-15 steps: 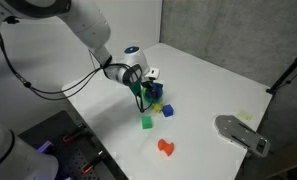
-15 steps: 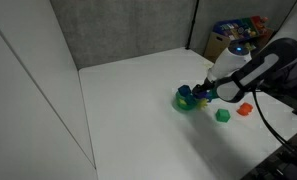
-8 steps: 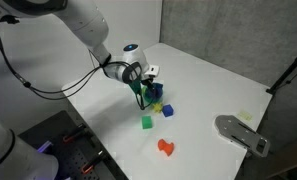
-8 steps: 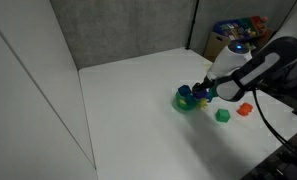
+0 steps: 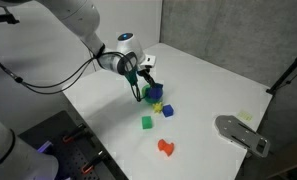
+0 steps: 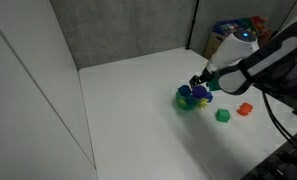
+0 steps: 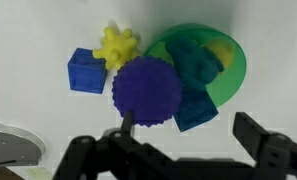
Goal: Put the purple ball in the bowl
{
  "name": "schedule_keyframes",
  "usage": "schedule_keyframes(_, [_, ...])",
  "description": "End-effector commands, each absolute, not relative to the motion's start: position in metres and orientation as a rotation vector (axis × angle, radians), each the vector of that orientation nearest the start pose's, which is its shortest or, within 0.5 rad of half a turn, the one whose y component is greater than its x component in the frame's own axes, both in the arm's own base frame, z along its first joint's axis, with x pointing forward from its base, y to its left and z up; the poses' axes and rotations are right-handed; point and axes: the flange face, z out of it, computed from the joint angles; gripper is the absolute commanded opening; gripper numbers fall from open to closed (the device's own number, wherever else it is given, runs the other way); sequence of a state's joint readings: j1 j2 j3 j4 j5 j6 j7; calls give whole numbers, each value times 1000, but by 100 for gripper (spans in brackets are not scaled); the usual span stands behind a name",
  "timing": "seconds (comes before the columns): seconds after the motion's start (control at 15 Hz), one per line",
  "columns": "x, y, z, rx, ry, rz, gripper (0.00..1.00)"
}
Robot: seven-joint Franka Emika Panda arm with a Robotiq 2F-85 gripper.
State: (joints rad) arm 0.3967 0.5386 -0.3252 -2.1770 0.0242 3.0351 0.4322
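The purple ball [image 7: 146,92] lies at the left edge of the green bowl [image 7: 220,88] in the wrist view, overlapping its rim. I cannot tell whether it rests on the rim or beside it. The bowl holds blue-teal blocks and something yellow. My gripper [image 7: 188,132] is open and empty, hovering just above the ball and bowl. In both exterior views the gripper [image 5: 145,84] [image 6: 201,83] hangs over the bowl [image 6: 182,99], with the ball [image 6: 200,95] below it.
A blue cube [image 7: 86,71] and a yellow spiky toy [image 7: 118,45] lie next to the ball. A green cube [image 5: 146,122], a red toy [image 5: 167,147] and a grey object [image 5: 243,133] lie farther along the white table.
The gripper has risen from the bowl and ball and now hangs open above them. The ball stays down at the bowl.
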Motion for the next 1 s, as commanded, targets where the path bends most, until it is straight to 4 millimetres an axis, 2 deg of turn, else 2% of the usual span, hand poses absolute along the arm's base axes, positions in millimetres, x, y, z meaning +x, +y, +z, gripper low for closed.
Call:
schedule_keyframes(0.0, [559,36,216,-3087,483,-488,100])
schedule_keyframes(0.33, [515,16,241,-3103,464,-284,100])
schedule_keyframes(0.67, [469,-10,275,-3099,297,-113,100])
schedule_keyframes(0.93, [448,-28,297,-3095,214,-3,100])
